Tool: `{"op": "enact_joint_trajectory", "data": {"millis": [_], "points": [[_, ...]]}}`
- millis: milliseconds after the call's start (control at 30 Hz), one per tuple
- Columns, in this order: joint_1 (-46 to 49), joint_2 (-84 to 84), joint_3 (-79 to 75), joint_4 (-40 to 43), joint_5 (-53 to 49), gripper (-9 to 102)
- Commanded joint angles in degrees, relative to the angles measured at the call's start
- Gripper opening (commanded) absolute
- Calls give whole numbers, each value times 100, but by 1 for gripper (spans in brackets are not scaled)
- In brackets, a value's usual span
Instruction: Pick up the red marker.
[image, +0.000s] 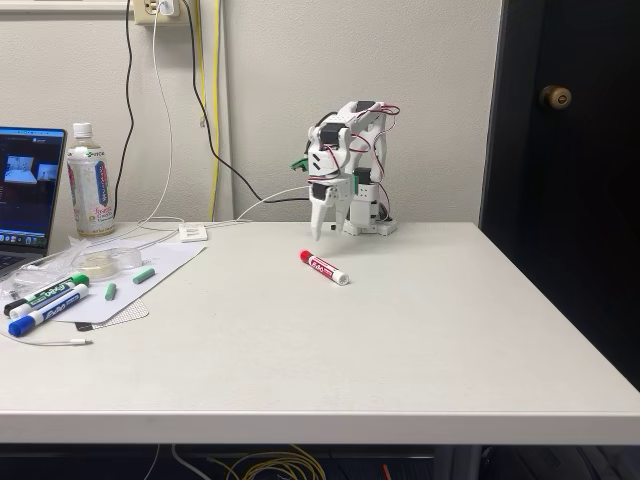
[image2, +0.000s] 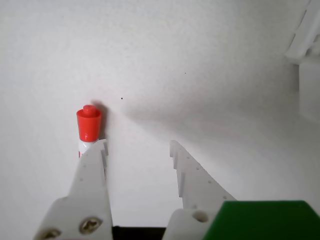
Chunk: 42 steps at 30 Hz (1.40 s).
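1. Fixed view, centre of the frame: we see the red marker (image: 324, 268) lying flat on the white table (image: 400, 340), its red cap toward the upper left and its barrel running toward the lower right.
2. Same view, just above and behind the marker: our white arm (image: 350, 165) is folded over its base, with the gripper (image: 320, 232) pointing down. We judge its tips to hang clear of the tabletop, near the cap end but not touching it.
3. Wrist view, lower half of the frame: the two toothed fingers (image2: 95, 165) stand well apart with bare table between them. The claw holds nothing.
4. Wrist view, left of centre: the marker's red cap (image2: 89, 122) shows just above the tip of the left-hand finger, which covers the barrel. The marker sits at or under that finger rather than in the gap, so we judge the claw to be offset to one side.
5. Fixed view, left edge: a green-capped marker (image: 50, 294) and a blue-capped marker (image: 42, 315) lie on a sheet beside a laptop (image: 25, 190) and a bottle (image: 89, 182), well apart from the arm.
6. Progress: the approach is largely made; nothing is grasped or lifted. We judge that centring the claw over the barrel, lowering, closing and lifting all remain.
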Motion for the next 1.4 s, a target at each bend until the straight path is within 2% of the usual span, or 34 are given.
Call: {"op": "enact_joint_trajectory", "data": {"millis": [0,467,1367], "points": [[-62,-299,-633,246,141,29],[-158,-1248,-1934,826,554,25],[-9,-2162,-2654,598,791,21]]}}
